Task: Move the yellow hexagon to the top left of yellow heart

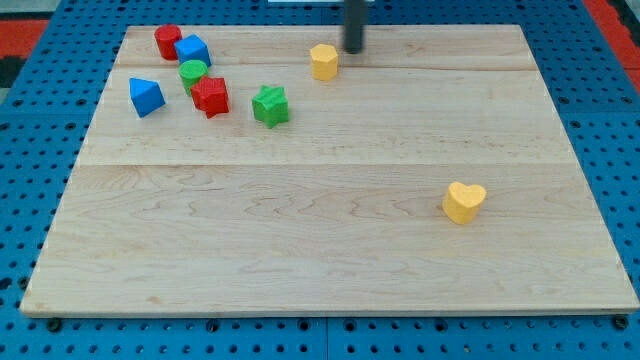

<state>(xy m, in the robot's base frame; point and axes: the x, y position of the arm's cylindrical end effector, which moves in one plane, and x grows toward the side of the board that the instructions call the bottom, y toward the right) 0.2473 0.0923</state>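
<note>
The yellow hexagon (323, 61) lies near the view's top, a little left of centre. The yellow heart (464, 202) lies at the view's right, well below the hexagon and far from it. My tip (354, 50) is the lower end of a dark rod that comes down from the view's top edge. It stands just to the right of the hexagon and slightly above it, with a small gap between them.
A cluster sits at the view's top left: a red block (167, 41), a blue block (192, 50), a green block (193, 73), a red block (211, 96), a blue block (146, 96) and a green star (270, 105). The wooden board (320, 250) lies on a blue pegboard.
</note>
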